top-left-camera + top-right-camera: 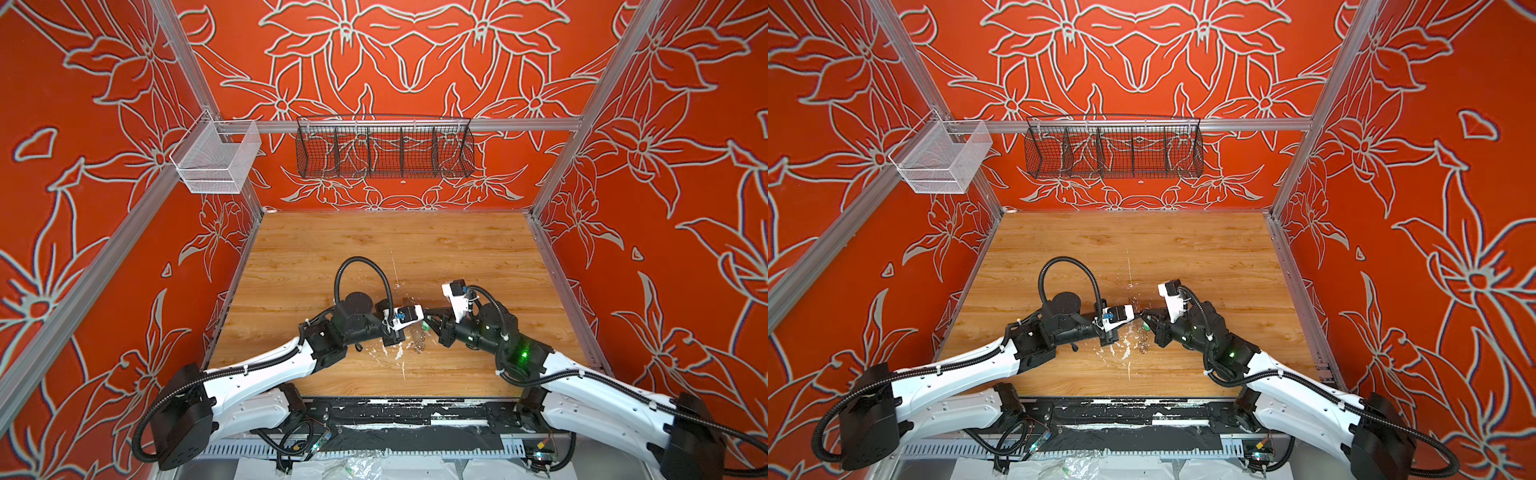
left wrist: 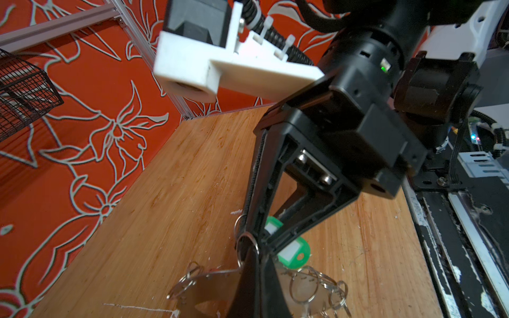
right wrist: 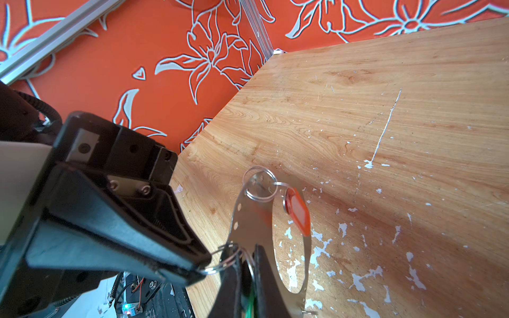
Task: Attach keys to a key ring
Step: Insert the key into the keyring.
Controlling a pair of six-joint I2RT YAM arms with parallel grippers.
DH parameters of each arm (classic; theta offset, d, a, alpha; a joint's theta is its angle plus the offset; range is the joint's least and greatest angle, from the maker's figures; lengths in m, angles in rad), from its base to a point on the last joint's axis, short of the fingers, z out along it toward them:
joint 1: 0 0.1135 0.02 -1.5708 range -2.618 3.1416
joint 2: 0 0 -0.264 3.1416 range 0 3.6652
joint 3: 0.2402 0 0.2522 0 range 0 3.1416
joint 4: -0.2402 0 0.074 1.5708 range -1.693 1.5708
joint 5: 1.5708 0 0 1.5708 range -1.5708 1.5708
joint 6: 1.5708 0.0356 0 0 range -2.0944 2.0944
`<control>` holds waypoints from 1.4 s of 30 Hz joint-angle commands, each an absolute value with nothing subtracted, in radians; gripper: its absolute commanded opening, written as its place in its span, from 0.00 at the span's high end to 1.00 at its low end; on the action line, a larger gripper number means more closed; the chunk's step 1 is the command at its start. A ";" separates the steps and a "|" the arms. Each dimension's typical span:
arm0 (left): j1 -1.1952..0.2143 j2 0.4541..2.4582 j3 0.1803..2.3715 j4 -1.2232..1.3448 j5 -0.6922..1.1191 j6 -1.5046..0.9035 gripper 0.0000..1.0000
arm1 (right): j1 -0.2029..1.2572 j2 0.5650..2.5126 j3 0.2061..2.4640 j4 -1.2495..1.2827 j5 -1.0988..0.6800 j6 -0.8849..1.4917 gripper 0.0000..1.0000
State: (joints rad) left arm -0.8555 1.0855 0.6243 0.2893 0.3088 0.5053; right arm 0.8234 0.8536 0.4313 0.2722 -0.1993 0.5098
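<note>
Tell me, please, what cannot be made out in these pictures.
- Green key: left wrist view, the right gripper covers part of its tag; no blade shows.
- Key ring: right wrist view, one end cut off by the edge; too small in both top views.
- Split ring at the left gripper: right wrist view, blurred.

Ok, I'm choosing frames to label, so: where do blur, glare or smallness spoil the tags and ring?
In both top views the green tag is a speck. Left wrist view: it is sharp, while the ring mirrors the wood. Right wrist view: the orange tag is slightly smeared, and the ring shows a blurry orange reflection.
</note>
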 commanded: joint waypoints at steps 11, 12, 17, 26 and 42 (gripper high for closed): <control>-0.868 1.119 0.720 0.225 0.368 0.522 0.72 | 0.810 0.791 0.449 0.216 -0.098 0.480 1.00; -0.868 1.123 0.726 0.213 0.365 0.522 0.72 | 0.810 0.794 0.452 0.208 -0.092 0.479 1.00; -0.868 1.155 0.770 0.153 0.341 0.522 0.70 | 0.812 0.807 0.467 0.178 -0.059 0.471 1.00; -0.868 1.220 0.833 0.084 0.335 0.522 0.70 | 0.823 0.831 0.477 0.175 -0.039 0.456 1.00; -0.868 1.302 0.901 0.012 0.273 0.520 0.70 | 0.838 0.808 0.472 0.190 -0.049 0.454 1.00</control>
